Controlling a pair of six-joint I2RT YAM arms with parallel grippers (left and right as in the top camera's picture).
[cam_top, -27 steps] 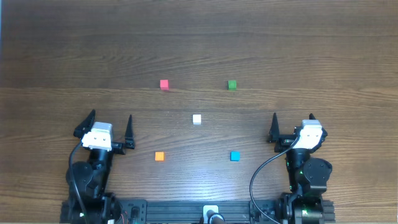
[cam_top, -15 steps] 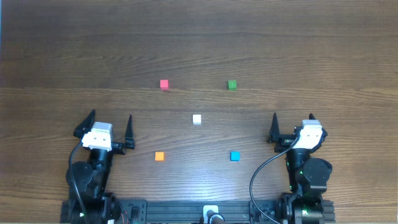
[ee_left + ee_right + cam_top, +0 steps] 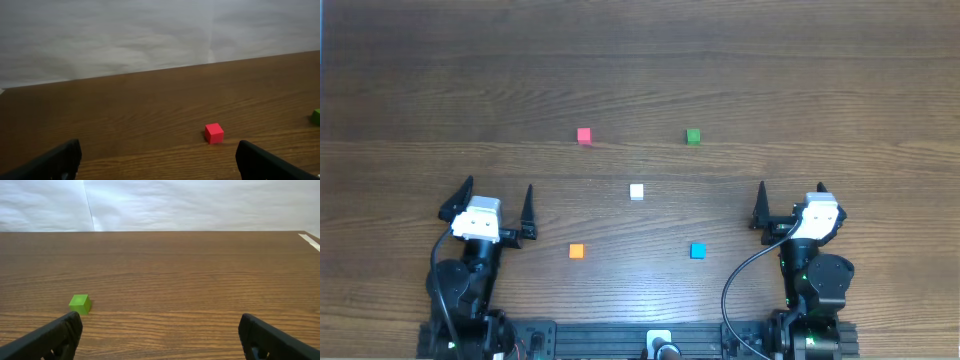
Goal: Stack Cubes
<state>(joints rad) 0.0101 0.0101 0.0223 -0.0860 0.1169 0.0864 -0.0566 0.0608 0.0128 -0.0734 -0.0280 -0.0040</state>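
From above, five small cubes lie well apart on the wooden bench [image 3: 640, 60], none stacked. The white cube [image 3: 637, 191] sits near the middle. The red cube [image 3: 584, 135] lies beyond the white cube and to its left, and the green cube [image 3: 693, 136] lies beyond it and to its right. The orange cube [image 3: 577, 251] lies nearer the arm bases than the white cube, on its left. The blue cube [image 3: 697, 250] lies likewise on its right. The left arm [image 3: 468, 275] stands well to the left of the white cube, with its jaws spread wide apart and nothing between them. The right arm [image 3: 812, 275] stands well to the right of the white cube, and its jaws are also wide apart and hold nothing. Neither arm touches a cube.

In the left wrist view, the two dark tips of the jaws sit far apart with bare bench [image 3: 125, 110] between them. The red cube [image 3: 214, 133] rests flat on the wood ahead of them. The green cube [image 3: 316, 116] shows partly at the edge, well apart from the red one. A pale wall [image 3: 150, 35] rises behind the bench.

In the right wrist view, the jaws are again spread wide over bare bench [image 3: 190, 275]. The green cube [image 3: 80, 304] rests ahead, just beyond one tip. A pale strip [image 3: 312, 241] lies at the far corner of the bench, and a white wall [image 3: 200, 205] stands behind.
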